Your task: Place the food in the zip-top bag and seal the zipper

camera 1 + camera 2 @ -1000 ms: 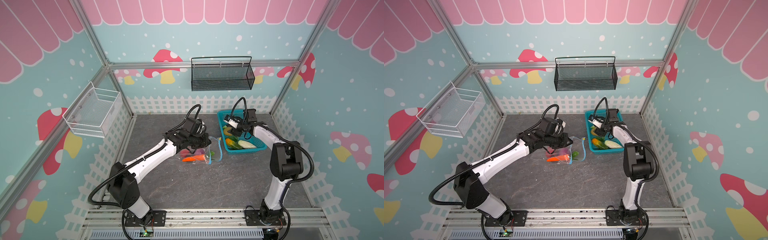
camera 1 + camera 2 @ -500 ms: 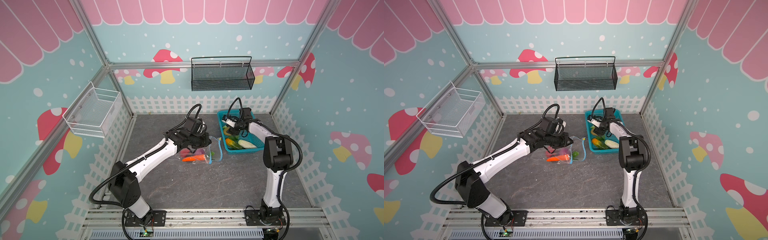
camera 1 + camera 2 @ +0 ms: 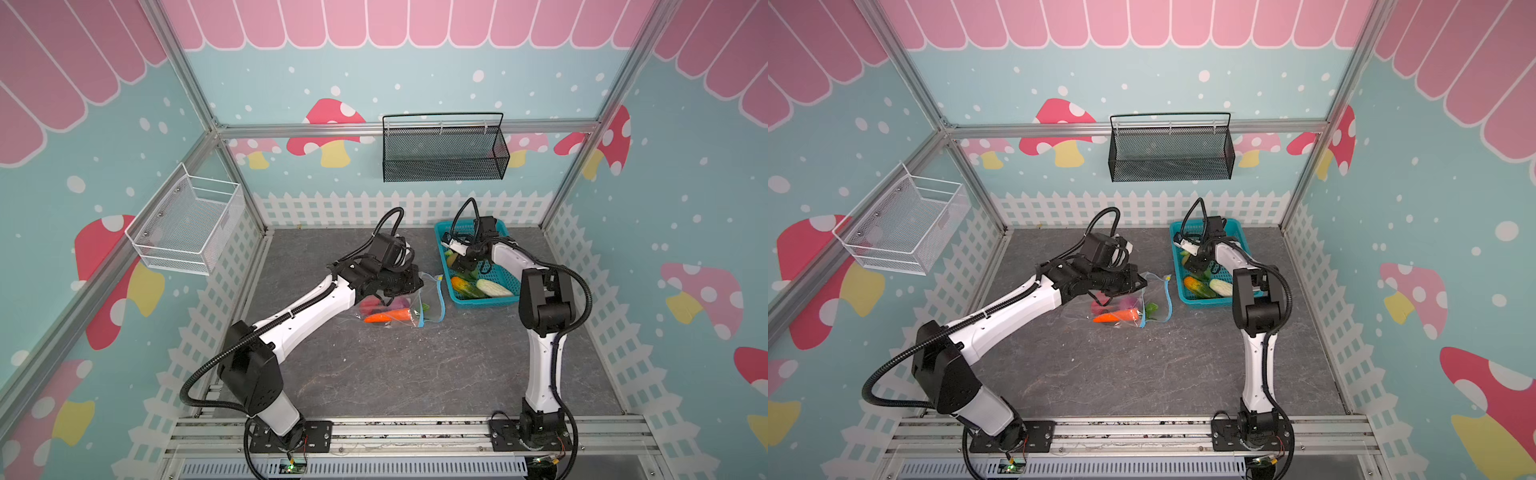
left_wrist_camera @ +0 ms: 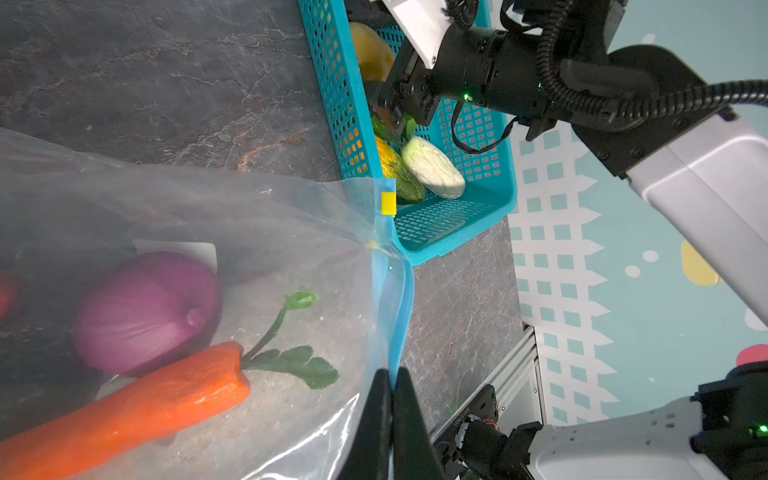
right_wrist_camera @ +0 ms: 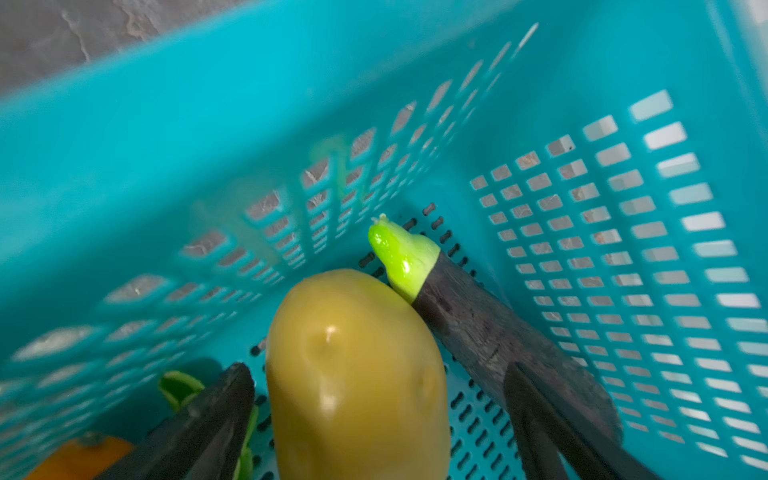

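Film of the zip-top bag [image 3: 430,305] lies crinkled on the grey slab in both top views, just beside the turquoise lattice basket [image 3: 478,302]. Left wrist view: left gripper [image 4: 391,376], jaws pressed together, pinches the blue zipper [image 4: 400,299]; a glossy purple onion [image 4: 145,311] sits inside. Right wrist view: right gripper [image 5: 376,374], jaws spread, straddles a smooth yellow piece [image 5: 357,365].

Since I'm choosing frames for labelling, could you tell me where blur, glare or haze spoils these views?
Right wrist view: the turquoise basket wall is smeared, the yellow potato crisper, with small glints. Left wrist view: sharp, but the zip-top bag hazes the purple onion inside; the carrot glares. Both top views: even light, soft shadows, no blur.
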`<state>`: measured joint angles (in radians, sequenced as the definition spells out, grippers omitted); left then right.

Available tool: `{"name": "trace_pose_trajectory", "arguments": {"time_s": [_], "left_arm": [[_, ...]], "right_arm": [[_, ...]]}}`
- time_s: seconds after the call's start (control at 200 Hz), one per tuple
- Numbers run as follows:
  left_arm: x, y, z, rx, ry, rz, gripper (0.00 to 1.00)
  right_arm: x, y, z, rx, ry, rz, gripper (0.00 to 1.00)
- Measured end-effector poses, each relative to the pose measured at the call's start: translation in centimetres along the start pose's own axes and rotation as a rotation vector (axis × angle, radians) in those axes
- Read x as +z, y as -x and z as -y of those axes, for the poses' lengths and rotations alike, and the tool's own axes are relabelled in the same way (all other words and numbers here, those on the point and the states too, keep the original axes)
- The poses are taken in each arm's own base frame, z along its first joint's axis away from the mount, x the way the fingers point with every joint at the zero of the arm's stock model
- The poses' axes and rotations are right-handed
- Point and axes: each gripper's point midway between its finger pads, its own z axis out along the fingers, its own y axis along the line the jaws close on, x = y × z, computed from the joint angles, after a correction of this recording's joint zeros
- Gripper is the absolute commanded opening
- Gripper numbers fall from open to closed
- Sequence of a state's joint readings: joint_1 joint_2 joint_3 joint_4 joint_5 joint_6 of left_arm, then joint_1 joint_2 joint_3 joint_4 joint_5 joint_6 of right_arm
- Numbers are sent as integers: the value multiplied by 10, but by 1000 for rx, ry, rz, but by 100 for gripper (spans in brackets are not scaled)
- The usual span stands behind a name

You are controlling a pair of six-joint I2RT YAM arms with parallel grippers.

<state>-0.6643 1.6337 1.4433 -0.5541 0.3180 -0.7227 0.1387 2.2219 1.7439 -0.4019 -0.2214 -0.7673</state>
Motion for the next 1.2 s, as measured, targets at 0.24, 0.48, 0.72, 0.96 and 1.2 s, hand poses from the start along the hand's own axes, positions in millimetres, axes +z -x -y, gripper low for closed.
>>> {"name": "trace_pose_trajectory", "arguments": {"time_s": [0.24, 0.48, 0.72, 0.96, 1.2], "left_arm": [[1, 1, 1, 0, 0, -1, 0], [0, 2, 2, 0, 1, -1, 0], [0, 2, 2, -1, 1, -1, 0], [0, 2, 1, -1, 2, -2, 0], [0, 2, 1, -1, 4, 1, 0]], "right_arm": [[9, 0, 3, -1, 2, -5, 99], [17, -6, 3, 2, 10, -32, 96], [11, 1, 11, 10, -8, -27, 85], [6, 7, 19, 17, -24, -15, 81], [6, 2, 14, 23, -6, -37, 86]]}}
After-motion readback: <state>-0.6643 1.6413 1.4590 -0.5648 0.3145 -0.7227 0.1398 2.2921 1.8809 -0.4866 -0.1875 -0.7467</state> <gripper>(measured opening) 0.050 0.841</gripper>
